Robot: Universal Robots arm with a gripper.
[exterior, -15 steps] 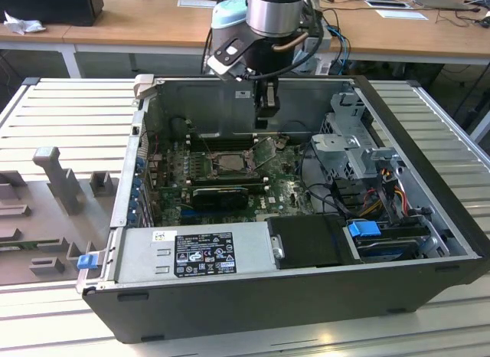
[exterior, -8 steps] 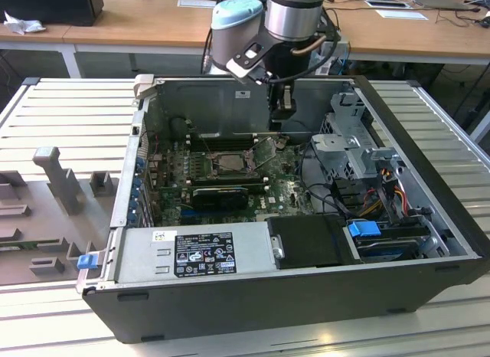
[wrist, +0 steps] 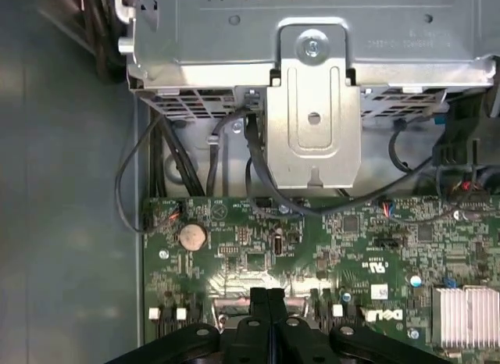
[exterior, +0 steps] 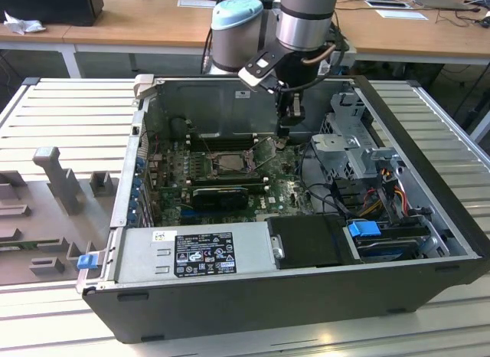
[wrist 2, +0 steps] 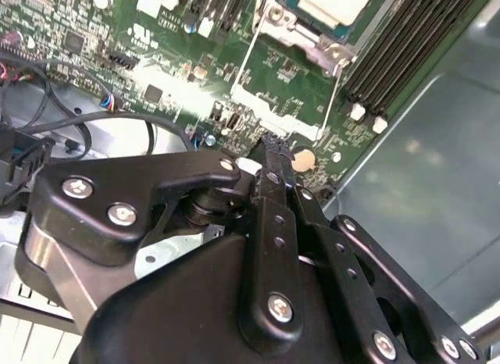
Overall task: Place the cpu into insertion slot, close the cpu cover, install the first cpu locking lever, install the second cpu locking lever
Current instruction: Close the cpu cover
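Note:
My gripper (exterior: 282,142) hangs inside the open computer case, its black fingers pressed together with nothing visible between them. In both wrist views the gripper (wrist 2: 269,141) (wrist: 269,295) is just above the green board. The cpu cover (exterior: 264,152) stands raised beside the insertion slot (exterior: 227,162). In the second wrist view the cpu cover's free edge (wrist 2: 273,118) lies right in front of my fingertips, and green board shows through its window. A pale square cpu (wrist 2: 332,1) sits in the insertion slot's metal rim (wrist 2: 301,36) beyond the hinge.
Long black memory slots (wrist 2: 406,44) flank the socket. A metal drive cage (wrist: 312,106) with black cables (wrist: 133,184) stands close to the gripper. There are also a coin cell (wrist: 192,237), a heat sink (wrist: 465,317) and the power supply (exterior: 191,253) along the case front.

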